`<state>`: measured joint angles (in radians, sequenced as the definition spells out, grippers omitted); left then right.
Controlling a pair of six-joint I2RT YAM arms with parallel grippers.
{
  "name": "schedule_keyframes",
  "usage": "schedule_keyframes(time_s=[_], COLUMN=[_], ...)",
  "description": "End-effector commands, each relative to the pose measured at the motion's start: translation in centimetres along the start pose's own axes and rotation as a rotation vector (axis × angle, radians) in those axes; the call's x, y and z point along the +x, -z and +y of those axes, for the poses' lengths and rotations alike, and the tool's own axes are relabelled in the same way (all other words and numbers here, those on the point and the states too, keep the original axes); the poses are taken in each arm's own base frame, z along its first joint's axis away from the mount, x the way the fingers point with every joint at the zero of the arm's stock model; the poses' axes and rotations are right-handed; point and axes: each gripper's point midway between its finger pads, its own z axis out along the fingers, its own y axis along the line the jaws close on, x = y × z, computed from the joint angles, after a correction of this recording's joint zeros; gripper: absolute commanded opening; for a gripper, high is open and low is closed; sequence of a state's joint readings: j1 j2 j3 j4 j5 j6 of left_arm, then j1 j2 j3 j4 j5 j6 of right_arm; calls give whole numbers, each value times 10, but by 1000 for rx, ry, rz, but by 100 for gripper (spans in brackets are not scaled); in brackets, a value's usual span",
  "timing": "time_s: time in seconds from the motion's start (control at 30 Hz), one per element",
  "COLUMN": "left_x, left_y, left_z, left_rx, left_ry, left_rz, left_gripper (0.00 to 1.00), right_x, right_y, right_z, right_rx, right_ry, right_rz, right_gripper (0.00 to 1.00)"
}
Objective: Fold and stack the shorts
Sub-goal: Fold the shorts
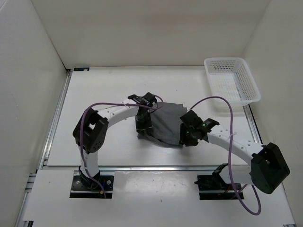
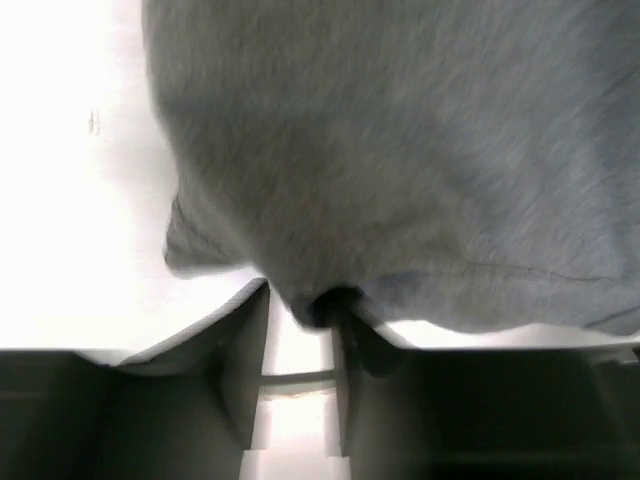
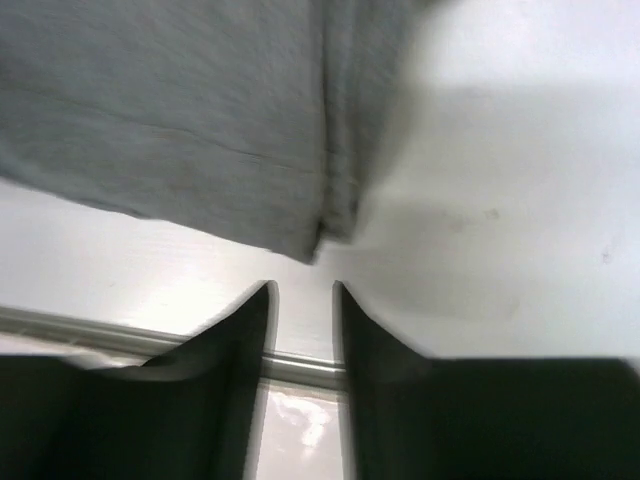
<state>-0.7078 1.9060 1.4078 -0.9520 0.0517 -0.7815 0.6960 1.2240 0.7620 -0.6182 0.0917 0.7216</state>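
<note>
The grey shorts [image 1: 165,122] lie bunched in the middle of the table between my two arms. My left gripper [image 1: 143,128] is at their left edge. In the left wrist view its jaws [image 2: 300,297] stand apart with white table between them, and a fold of the shorts [image 2: 400,160] rests against the tip of the right finger [image 2: 345,340]. My right gripper [image 1: 186,137] is at the shorts' right near corner. In the right wrist view it [image 3: 302,288] is open and empty, with the corner of the shorts [image 3: 200,120] just beyond the fingertips.
A white mesh basket [image 1: 226,60] stands at the back right of the table. White walls close in the left, back and right. A metal rail [image 3: 300,365] runs along the table's near edge. Purple cables loop over both arms.
</note>
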Motion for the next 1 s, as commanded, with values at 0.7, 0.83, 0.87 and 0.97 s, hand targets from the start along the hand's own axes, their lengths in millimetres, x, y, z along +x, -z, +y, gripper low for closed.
schedule_keyframes(time_s=[0.7,0.83,0.87,0.97], left_x=[-52,-37,-27,-24], left_y=[19,-3,-11,-3], left_z=[-24,-10,-2,2], left_rx=[-4,-36,-55,-44], left_ry=[-40,-49,-49,-63], left_rz=[-145,-94,-61,-73], left_gripper=[10,10,10,10], right_x=[-114,-103,-100,-102], right_y=[-50,-82,-86,-86], right_z=[5,-11,-13,-16], right_rx=[68,102,109,112], right_ry=[-24,-12,1,4], right_rz=[-73,3,16,14], right_gripper=[0,0,0,0])
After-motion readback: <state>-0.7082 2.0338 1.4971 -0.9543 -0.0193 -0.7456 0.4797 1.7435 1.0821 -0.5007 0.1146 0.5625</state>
